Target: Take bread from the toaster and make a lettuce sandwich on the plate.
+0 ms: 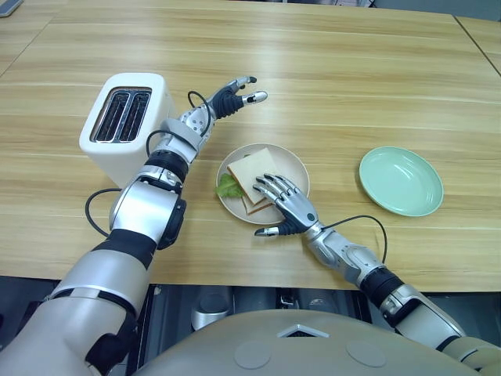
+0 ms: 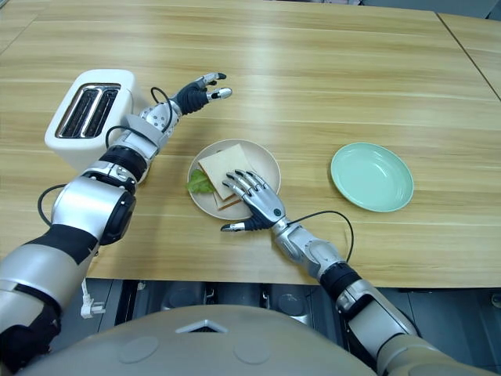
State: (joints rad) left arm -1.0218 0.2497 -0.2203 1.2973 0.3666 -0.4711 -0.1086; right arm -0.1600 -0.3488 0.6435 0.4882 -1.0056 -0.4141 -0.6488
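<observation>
Right robot hand (image 1: 283, 197) is lying palm down with its fingers stretched out and slightly spread. The fingertips are pressing on the top slice of bread (image 1: 255, 168). It is gripping nothing, and its thumb is pointing sideways just past the near rim of the beige plate (image 1: 297, 168).

Left robot hand (image 1: 227, 100) is hovering over the tabletop (image 1: 329, 70), just right of the toaster (image 1: 117, 153). Its fingers are loosely spread and only slightly bent. It is holding nothing and touching nothing.

The right robot hand is covering the sandwich's near right corner. The lower slice is showing only as a thin edge under the top one. The lettuce (image 1: 227, 186) is showing only as a green fringe poking out at the sandwich's left side. The toaster's slots are reading as dark, and their contents cannot be made out.

The sandwich is sitting on the beige plate, directly under the right robot hand's fingers and well apart from the left robot hand. A green plate (image 1: 401, 182) is standing to the right, away from both robot hands.
</observation>
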